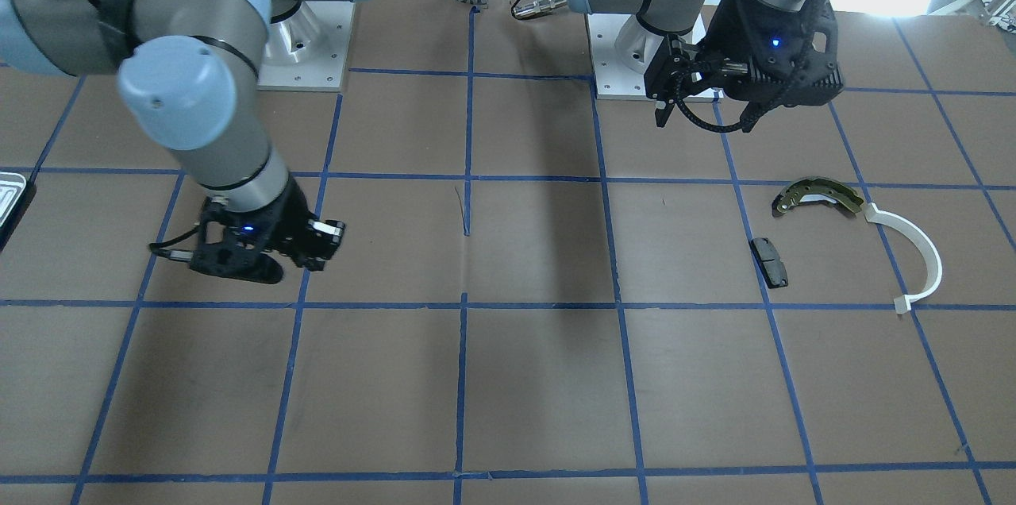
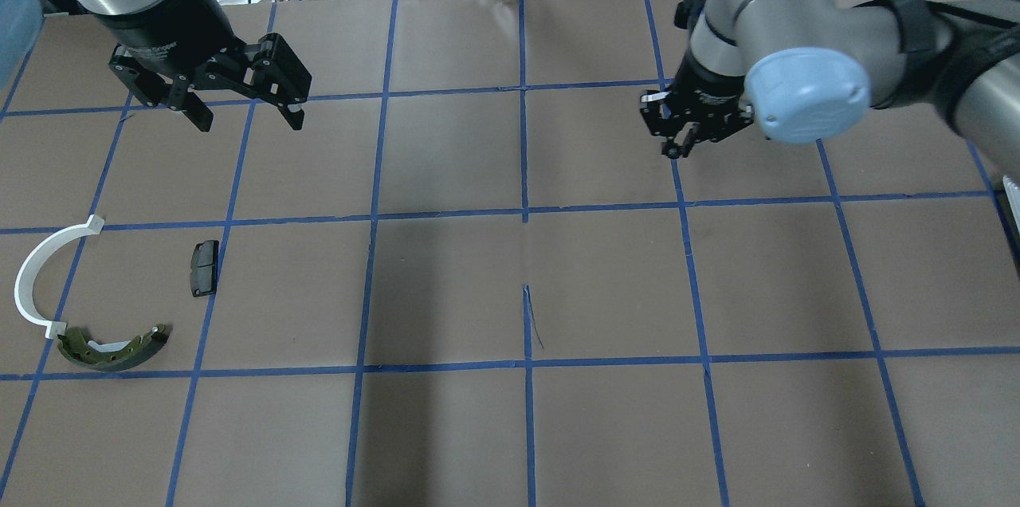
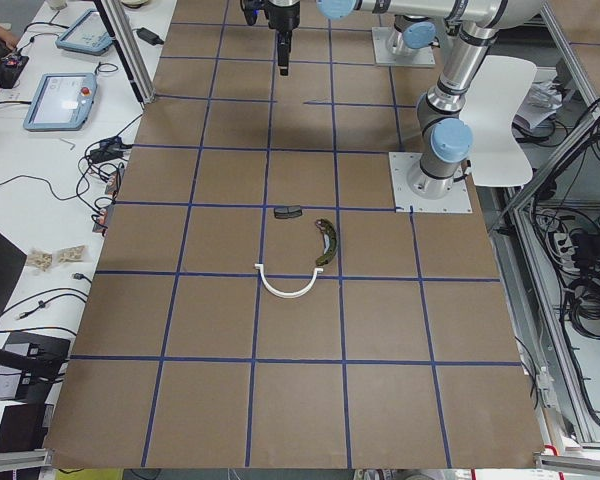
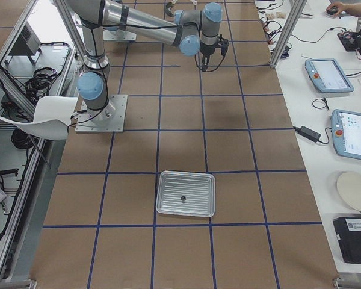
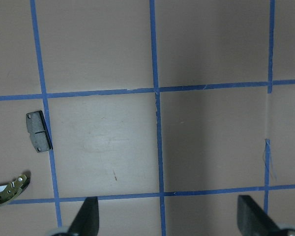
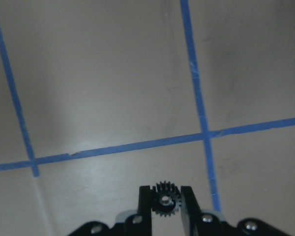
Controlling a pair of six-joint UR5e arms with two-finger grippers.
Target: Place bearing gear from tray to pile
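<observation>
Overhead and front-facing cameras oppose each other across the table (image 2: 606, 411), sharing the brake shoe (image 2: 127, 353) (end cameras view lengthwise). Wrist cameras look straight down, close.

Tray (image 1: 9, 195): you get just a corner at the front-facing view's left edge, and a sliver at the overhead's right.
Dark speck (image 4: 182, 198): it lies in the tray in the right-side view, too small for you to name.
Brake shoe (image 5: 7, 191): the left wrist view's edge cuts it, only one end shows.
Bearing gear (image 6: 164, 200): flanks tucked behind the fingers (image 6: 145, 206); in the overhead the right gripper (image 2: 676, 147) hides it.
</observation>
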